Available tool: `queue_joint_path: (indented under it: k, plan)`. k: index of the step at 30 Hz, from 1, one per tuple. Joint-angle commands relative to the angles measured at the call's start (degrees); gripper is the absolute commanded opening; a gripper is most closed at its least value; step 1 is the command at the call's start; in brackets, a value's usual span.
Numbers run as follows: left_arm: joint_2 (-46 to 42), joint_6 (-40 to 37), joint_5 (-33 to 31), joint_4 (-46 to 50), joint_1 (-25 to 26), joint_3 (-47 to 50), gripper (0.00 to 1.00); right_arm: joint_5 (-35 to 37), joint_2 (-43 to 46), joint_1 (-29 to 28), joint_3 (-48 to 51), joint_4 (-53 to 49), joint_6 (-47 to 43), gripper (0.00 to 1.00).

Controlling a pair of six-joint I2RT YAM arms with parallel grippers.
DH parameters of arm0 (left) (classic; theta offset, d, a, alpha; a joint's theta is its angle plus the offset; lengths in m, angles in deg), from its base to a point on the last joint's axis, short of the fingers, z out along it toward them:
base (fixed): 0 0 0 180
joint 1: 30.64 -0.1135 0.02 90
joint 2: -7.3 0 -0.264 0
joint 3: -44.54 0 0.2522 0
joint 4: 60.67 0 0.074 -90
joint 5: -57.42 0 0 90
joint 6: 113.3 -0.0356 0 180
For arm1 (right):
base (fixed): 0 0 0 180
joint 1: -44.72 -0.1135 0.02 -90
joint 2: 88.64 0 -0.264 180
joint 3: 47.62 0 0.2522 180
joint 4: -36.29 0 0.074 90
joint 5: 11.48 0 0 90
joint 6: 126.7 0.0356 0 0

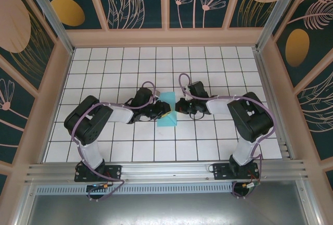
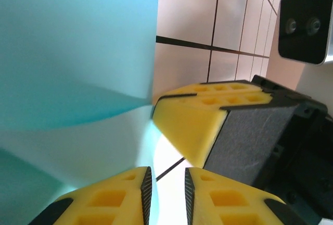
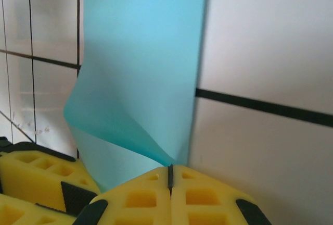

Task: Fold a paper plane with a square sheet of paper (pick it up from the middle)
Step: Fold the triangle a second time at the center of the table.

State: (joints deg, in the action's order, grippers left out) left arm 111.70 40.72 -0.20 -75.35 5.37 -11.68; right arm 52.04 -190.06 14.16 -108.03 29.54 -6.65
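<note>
The light-blue square sheet of paper (image 1: 167,111) lies mid-table as a narrow strip, one side curled upward. My right gripper (image 3: 170,175) is shut on the sheet of paper (image 3: 140,69), pinching a lifted fold where it tapers to a point at the fingertips. My left gripper (image 2: 166,194) is open by a narrow gap through which white tile shows; the paper (image 2: 78,53) runs along the inner pad of its left finger (image 2: 125,188). One finger of the right gripper (image 2: 195,118) sits just ahead. In the top view the left gripper (image 1: 164,113) and right gripper (image 1: 179,106) meet at the paper.
The white gridded table (image 1: 156,147) is walled by a wooden frame (image 1: 166,37) on three sides. Both arms reach inward from their bases at the near edge. The left gripper's yellow fingers (image 3: 36,175) crowd the lower left of the right wrist view.
</note>
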Motion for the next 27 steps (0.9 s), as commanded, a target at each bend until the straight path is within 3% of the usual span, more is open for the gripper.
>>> queue_joint_path:
  k: [1, 27]
  plan:
    - [1.0, -1.4, 0.2, 0.4, -0.1, -1.0, 0.27, 1.3, -0.9, 0.5, -1.8, -0.8, -1.7, 0.00]
    - [-0.5, -1.6, -0.4, -1.4, -0.1, -1.2, 0.26, -2.2, -3.2, 0.3, -3.8, -0.9, -4.4, 0.00]
